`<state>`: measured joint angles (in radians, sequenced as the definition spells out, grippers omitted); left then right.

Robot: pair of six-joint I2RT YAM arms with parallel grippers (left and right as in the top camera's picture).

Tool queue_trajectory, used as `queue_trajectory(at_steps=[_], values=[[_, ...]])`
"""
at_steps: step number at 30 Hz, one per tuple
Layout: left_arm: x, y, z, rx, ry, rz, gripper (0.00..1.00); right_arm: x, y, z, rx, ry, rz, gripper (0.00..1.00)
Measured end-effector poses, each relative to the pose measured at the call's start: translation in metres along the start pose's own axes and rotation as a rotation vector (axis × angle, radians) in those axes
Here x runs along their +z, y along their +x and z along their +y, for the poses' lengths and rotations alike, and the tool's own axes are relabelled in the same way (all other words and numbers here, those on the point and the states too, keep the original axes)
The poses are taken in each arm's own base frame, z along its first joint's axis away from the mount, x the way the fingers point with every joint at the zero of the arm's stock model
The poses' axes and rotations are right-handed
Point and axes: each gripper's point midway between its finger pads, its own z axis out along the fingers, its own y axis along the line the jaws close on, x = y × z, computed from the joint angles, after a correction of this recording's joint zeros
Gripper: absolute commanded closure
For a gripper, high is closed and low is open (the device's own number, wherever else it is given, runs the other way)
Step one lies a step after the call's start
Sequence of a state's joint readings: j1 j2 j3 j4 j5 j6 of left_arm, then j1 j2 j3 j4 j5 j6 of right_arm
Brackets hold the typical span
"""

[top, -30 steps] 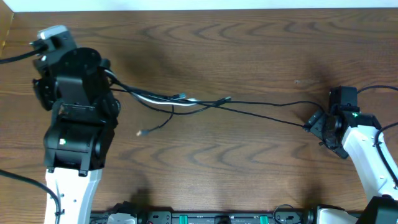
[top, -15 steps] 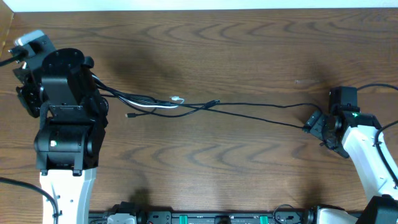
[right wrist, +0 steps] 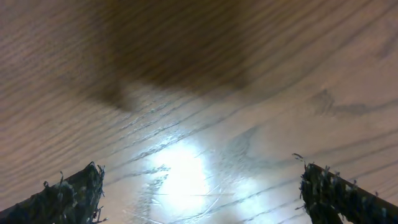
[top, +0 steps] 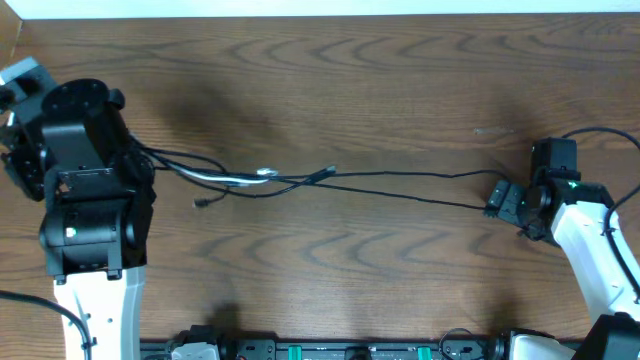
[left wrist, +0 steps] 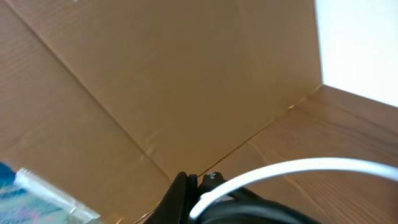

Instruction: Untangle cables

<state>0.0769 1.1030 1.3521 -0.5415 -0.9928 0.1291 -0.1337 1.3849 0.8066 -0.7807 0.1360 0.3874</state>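
The key relation is the line of the cables: both lie left to right across the desk (top: 400,80), strung between the two arms.

The white cable (top: 235,177) is short. It comes out from under the left arm (top: 85,190) and ends well short of the middle. The black cable (top: 420,174) runs on much further, in two thin strands that reach all the way to the right arm (top: 585,235). The crossing sits where the white end meets the black strands, so the knot is far nearer the left arm than the right. A loose plug (top: 200,203) lies just on the near side of it.

The left jaws are hidden under the arm from above. In the left wrist view they are pressed together on the white cable (left wrist: 298,167), which arcs away to the right against a cardboard wall (left wrist: 124,81). The dark bundle beneath it may be black cable pinched along with it, though the view is too cramped to be sure.

The right jaws are spread wide in their own view, with one fingertip (right wrist: 71,193) at each lower corner and only bare desk between them — no strand shows in the gap. From above, the black strands end right at these jaws.

My judgement is that any parting pull must go along this left-right axis, and the right jaws, spread inside the black loop, can hold it without closing.
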Motion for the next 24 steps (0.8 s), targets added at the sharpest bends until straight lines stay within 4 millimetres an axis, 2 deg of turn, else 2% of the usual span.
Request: queue_trajectory(at_steps=[8,15,18,24], values=[[0.006,0.003,0.006,-0.012,-0.017,0.014,0.92,0.005,0.003,-0.013,0.173,-0.036,0.045,0.01],[0.014,0.007,0.023,-0.034,-0.078,0.034,0.92,0.015,0.012,-0.050,0.313,0.021,0.082,0.01],[0.015,0.008,0.025,-0.037,-0.083,0.038,0.92,0.018,0.018,-0.058,0.346,0.026,0.104,0.01],[0.015,0.009,0.026,-0.038,-0.084,0.040,0.92,0.019,0.018,-0.071,0.410,0.026,0.111,0.01]])
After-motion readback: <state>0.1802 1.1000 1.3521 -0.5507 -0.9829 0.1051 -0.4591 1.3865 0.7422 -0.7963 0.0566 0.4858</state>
